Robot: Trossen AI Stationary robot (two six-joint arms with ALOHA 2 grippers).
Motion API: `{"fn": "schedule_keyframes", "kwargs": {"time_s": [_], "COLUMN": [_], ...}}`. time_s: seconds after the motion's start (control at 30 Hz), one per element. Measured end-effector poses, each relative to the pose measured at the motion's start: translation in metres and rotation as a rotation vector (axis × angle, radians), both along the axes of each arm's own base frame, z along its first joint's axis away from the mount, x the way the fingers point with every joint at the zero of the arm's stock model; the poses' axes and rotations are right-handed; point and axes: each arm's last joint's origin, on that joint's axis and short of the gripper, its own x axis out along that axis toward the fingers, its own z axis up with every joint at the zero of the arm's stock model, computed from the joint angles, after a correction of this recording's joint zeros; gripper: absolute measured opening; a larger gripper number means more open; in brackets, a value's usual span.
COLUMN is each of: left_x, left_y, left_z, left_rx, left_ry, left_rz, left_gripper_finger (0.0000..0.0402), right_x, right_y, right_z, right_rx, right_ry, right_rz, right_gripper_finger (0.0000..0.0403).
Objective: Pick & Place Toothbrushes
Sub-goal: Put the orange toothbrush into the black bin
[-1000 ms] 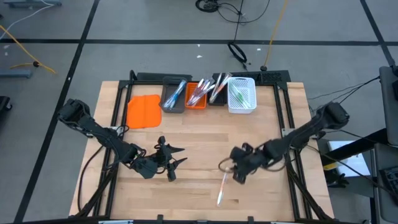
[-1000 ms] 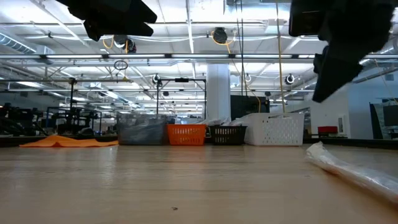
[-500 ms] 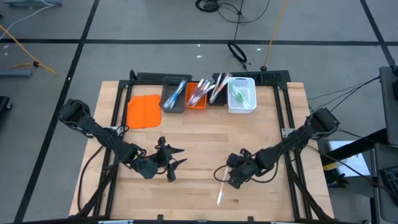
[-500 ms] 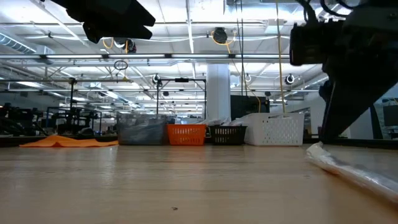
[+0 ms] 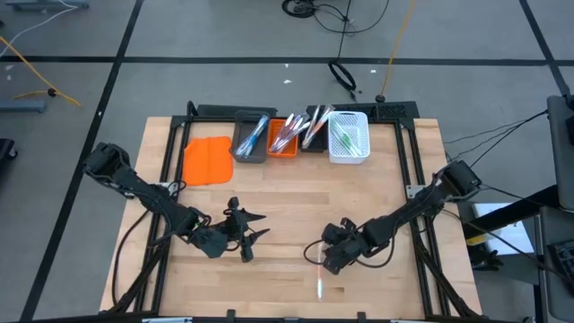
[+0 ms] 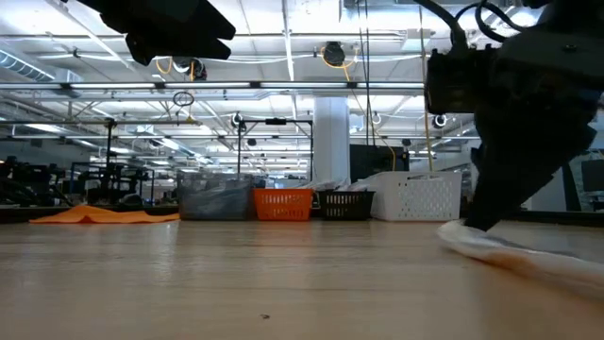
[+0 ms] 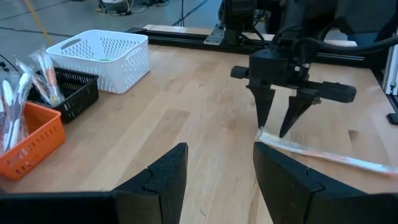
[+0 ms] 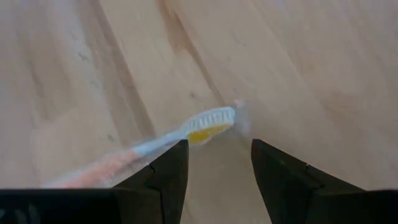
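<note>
Clear-wrapped, slim plastic toothbrush with white bristles and an orange-pink handle was seen lying flat on the bare wood tabletop, near the front edge, well apart from the bins. It was not yet gripped.

Right gripper was positioned directly over the brush's head end, jaws parted with the brush head lying between the fingertips; nothing was held. Whether the tips had reached the wood could not be told.

Left gripper was parked above the table to the left of centre, jaws parted, empty.

Along the back edge a row of small bins was seen: grey rectangular bin, orange mesh bin, black mesh bin, white perforated basket. All four already held toothbrushes in bundles. Flat orange cloth-like sheet lay left of the grey bin.

Progress judged: nearly done. Only this one loose brush was visible outside the bins. Remaining: jaws to be closed on it, brush lifted, carried back and dropped into a bin. Which bin is the target could not be determined.
</note>
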Motion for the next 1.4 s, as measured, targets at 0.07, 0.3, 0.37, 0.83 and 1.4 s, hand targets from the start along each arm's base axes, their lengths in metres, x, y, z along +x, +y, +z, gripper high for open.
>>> {"fn": "schedule_keyframes", "kwargs": {"time_s": [0.07, 0.3, 0.37, 0.83, 1.4], "left_x": [0.000, 0.000, 0.000, 0.000, 0.000], "left_y": [0.000, 0.000, 0.000, 0.000, 0.000], "left_z": [0.000, 0.000, -0.001, 0.000, 0.000], "left_rx": [0.000, 0.003, 0.004, 0.004, 0.004], "left_ry": [0.000, 0.004, 0.006, 0.005, 0.004], "left_rz": [0.000, 0.000, 0.000, 0.000, 0.000], "left_gripper_finger": [0.0182, 0.0182, 0.0182, 0.0182, 0.0182], "right_x": [0.004, 0.013, 0.014, 0.017, 0.021], "right_y": [0.002, 0.007, 0.007, 0.009, 0.012], "right_z": [-0.002, -0.007, -0.006, -0.003, -0.014], "right_rx": [0.007, 0.033, 0.040, 0.077, 0.087], "right_ry": [-0.032, -0.095, -0.108, -0.152, -0.154], "right_rz": [-0.001, 0.020, 0.020, 0.000, -0.013], "right_gripper_finger": [0.0166, 0.0166, 0.0166, 0.0166, 0.0166]}}
